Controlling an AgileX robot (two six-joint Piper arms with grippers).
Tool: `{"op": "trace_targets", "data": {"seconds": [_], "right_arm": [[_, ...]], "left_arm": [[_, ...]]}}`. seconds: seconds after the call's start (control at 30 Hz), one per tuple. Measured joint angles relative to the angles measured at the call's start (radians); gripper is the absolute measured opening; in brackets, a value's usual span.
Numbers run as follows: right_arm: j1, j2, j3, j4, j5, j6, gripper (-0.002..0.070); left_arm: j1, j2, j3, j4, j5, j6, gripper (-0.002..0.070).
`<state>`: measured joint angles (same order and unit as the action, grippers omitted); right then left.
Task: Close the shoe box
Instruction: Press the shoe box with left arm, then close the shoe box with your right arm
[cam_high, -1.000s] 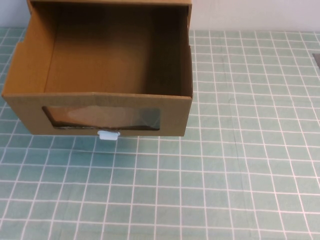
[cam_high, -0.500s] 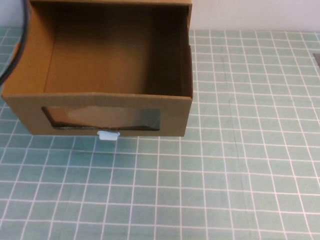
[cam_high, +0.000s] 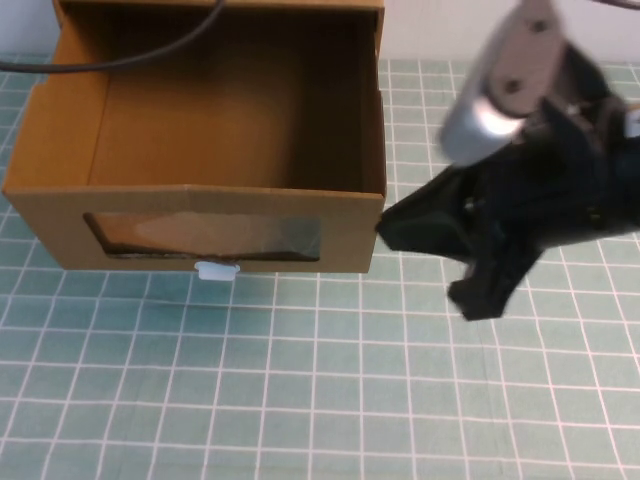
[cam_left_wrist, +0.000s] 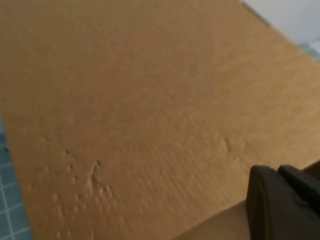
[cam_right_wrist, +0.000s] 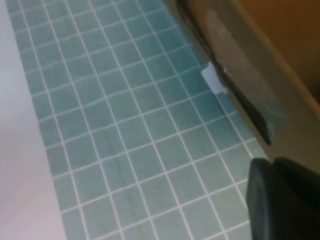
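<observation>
The shoe box (cam_high: 350, 235) is brown cardboard and its drawer stands pulled out toward me, empty inside. Its front has a clear window (cam_high: 200, 235) with a small white pull tab (cam_high: 216, 271) just below. My right gripper (cam_high: 430, 255) is black and hovers at the box's front right corner, close to or touching it. The right wrist view shows this gripper (cam_right_wrist: 285, 200) beside the box front (cam_right_wrist: 280, 75) and the tab (cam_right_wrist: 214, 80). My left gripper (cam_left_wrist: 285, 205) shows only in the left wrist view, close against a plain cardboard face (cam_left_wrist: 150, 100) of the box.
The table is covered by a green mat with a white grid (cam_high: 300, 400). A black cable (cam_high: 130, 55) runs across the box's far left part. A white wall stands behind the table. A white strip (cam_right_wrist: 20, 150) borders the mat in the right wrist view.
My right arm has come into view from the right and now sits at the box's front right corner. The black cable has swung further over the box. The box has not moved.
</observation>
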<state>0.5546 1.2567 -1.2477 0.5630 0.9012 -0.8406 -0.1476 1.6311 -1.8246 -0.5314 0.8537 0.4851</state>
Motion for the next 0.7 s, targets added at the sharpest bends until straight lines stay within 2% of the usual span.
{"op": "trace_targets", "data": {"seconds": [0.27,0.53,0.7], "right_arm": [[0.248,0.072,-0.131,-0.505,-0.068,0.260,-0.0014],[0.421,0.141,-0.132,-0.660,-0.111,0.335,-0.0014],[0.541,0.215,-0.132,-0.918,-0.128,0.534,-0.0014]], "left_arm": [[0.000,0.205,-0.113,-0.031,0.066,0.007,-0.0005],[0.000,0.227,-0.122,-0.061,0.059,-0.003,-0.0005],[0.000,0.229,-0.122,-0.081,0.065,-0.003,-0.0005]]}}
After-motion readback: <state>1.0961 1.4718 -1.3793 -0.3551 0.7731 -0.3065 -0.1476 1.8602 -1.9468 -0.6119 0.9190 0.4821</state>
